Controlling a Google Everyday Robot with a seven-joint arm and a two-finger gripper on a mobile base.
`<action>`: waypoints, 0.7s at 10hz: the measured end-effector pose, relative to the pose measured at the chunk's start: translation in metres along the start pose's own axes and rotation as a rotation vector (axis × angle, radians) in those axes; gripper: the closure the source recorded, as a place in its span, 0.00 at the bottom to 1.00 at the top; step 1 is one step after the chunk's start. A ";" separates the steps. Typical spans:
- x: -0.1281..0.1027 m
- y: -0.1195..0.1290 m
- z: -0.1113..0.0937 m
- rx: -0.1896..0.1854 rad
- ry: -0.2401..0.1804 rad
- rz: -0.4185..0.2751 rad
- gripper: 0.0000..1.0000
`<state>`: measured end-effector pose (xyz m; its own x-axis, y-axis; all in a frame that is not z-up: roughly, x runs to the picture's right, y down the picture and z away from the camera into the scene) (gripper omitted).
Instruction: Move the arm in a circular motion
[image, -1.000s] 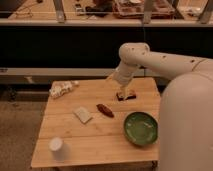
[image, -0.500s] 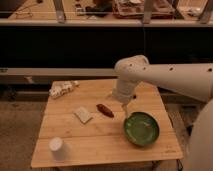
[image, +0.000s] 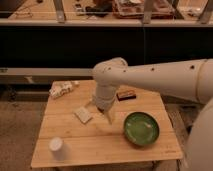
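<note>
"Camera view up. How far round the circle?"

"Hard to judge from a single moment. No trace of a path anywhere, so share of the loop done or left: unknown. Only the pose to go on: very large cream-white robot arm of thick smooth tubes (image: 150, 77) reaching in from the right edge of the frame, bent at a rounded joint at centre, then dropping toward the middle of the light wooden slatted table (image: 100, 147)."

"And the gripper?"

"Gripper (image: 107, 116) at the thin lower end of the arm, centre of frame, well above the tabletop, between a pale flat rectangular block (image: 83, 114) to its left and a round green bowl (image: 141, 128) at lower right. Released or clenched: released. Nothing visibly carried."

"Counts?"

"One arm, one gripper, one table. On the table: one green bowl, one pale block, one white cup (image: 56, 145) at lower left, one crumpled white packet (image: 62, 88) near the upper left corner, one small dark rectangular item with a reddish top (image: 126, 94) just right of the arm. Five loose things in sight; others possibly hidden behind the arm."

"Left to do?"

"By judgement, a sweep above the table, clear of bowl and block. End of the loop not readable from this pose."
</note>
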<state>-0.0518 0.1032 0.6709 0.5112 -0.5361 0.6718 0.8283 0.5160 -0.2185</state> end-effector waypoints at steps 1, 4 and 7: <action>-0.009 -0.030 -0.002 0.035 -0.028 -0.066 0.20; 0.002 -0.099 -0.020 0.136 -0.079 -0.189 0.20; 0.025 -0.139 -0.026 0.199 -0.150 -0.227 0.20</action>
<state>-0.1485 0.0007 0.6996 0.2668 -0.5560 0.7872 0.8485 0.5229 0.0817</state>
